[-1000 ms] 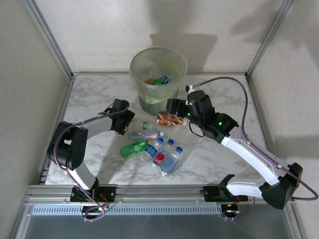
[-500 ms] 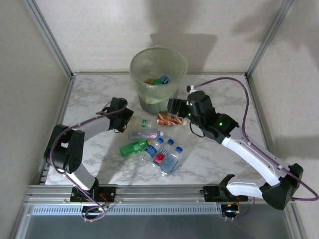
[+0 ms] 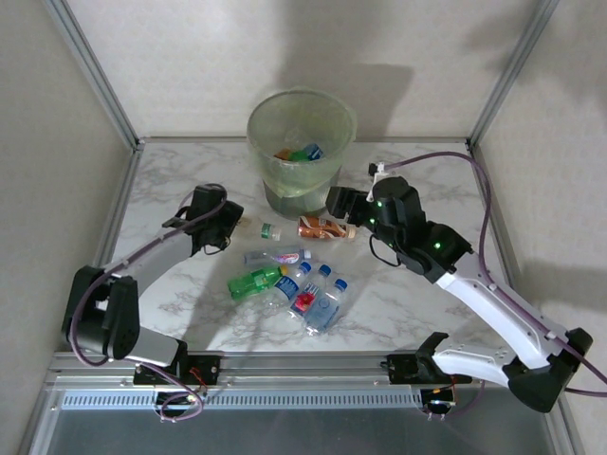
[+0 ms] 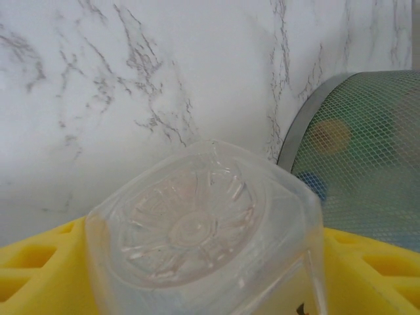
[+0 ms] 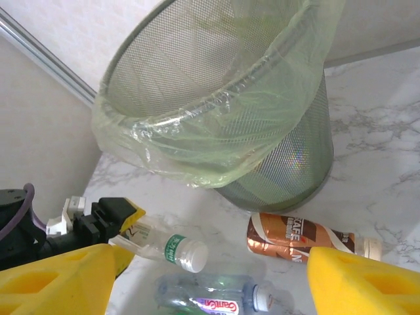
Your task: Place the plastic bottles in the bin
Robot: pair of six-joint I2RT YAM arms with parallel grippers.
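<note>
While the left pincer (image 3: 230,226) pinches a clear bottle (image 3: 256,227) by its base, cap pointing toward the bin (image 3: 258,128), the right pincer (image 3: 338,206) hangs spread above a brown bottle (image 3: 322,227) lying on the desk (image 3: 171,180) just before the bin. More bottles (image 3: 299,284) lie heaped mid-desk, and a few sit in the bin. They look light, thin-walled and springy, probably slick, so a mid-body grip across the label seems safer than the tapering neck

Grey-veined marble tabletop (image 3: 171,175); plain beige walls (image 3: 190,57); aluminium frame posts (image 3: 96,74) at back corners; shadows on back wall.
</note>
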